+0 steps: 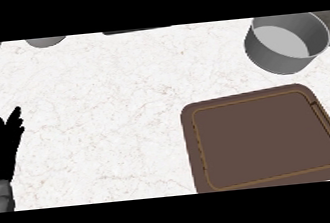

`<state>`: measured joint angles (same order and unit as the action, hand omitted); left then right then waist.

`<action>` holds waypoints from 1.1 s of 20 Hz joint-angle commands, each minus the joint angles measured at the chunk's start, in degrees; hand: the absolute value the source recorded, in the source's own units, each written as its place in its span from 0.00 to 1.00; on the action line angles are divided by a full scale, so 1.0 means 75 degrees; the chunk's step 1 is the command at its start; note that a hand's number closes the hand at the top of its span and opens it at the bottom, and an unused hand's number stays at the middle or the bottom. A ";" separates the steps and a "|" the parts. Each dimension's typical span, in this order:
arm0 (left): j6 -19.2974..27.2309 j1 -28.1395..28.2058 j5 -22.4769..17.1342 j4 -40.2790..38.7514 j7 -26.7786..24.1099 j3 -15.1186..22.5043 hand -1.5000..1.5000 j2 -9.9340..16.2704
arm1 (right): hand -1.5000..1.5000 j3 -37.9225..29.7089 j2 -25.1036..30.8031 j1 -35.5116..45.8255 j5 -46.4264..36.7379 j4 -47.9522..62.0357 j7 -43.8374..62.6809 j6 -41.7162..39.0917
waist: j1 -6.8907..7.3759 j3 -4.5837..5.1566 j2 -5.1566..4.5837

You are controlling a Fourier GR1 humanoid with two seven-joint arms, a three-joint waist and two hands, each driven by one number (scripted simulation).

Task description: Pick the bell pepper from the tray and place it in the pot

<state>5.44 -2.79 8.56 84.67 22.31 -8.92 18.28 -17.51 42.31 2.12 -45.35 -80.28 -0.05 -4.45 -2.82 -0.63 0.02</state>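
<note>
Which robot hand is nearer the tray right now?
Left, by default: the left robot hand rests open at the view's left edge, far across the counter from the tray. The right one is out of view.

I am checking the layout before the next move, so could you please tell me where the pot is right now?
In the head view the pot stands at the counter's far right corner, just beyond the brown tray and apart from it.

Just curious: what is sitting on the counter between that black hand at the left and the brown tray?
Nothing: in the head view, only bare white counter lies between the left hand and the tray.
</note>
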 commanded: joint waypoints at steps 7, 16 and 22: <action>0.0067 -0.0101 0.0110 -0.0042 0.0020 0.0190 0.50 -0.0185 | 1.00 -0.3055 0.1667 0.1329 0.3289 0.2197 -0.4010 -0.0384 | 0.0191 0.0015 -0.0021; -0.0323 -0.0617 0.0092 -0.0226 0.0128 0.0260 0.50 0.0005 | 1.00 -0.2879 0.3962 0.2940 0.3536 0.5209 -0.5607 -0.1999 | 0.0619 0.0071 -0.0075; -0.0212 -0.0619 0.0251 -0.0175 -0.0035 0.0394 0.50 -0.0193 | 1.00 -0.1530 0.3515 0.4482 0.2922 0.5894 -0.5224 -0.1827 | 0.0725 0.0076 -0.0077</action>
<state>3.69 -6.90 9.80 82.28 21.26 -6.54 17.24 -33.84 69.97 29.42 -21.55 -39.22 -39.99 -18.43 2.28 -0.08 -0.61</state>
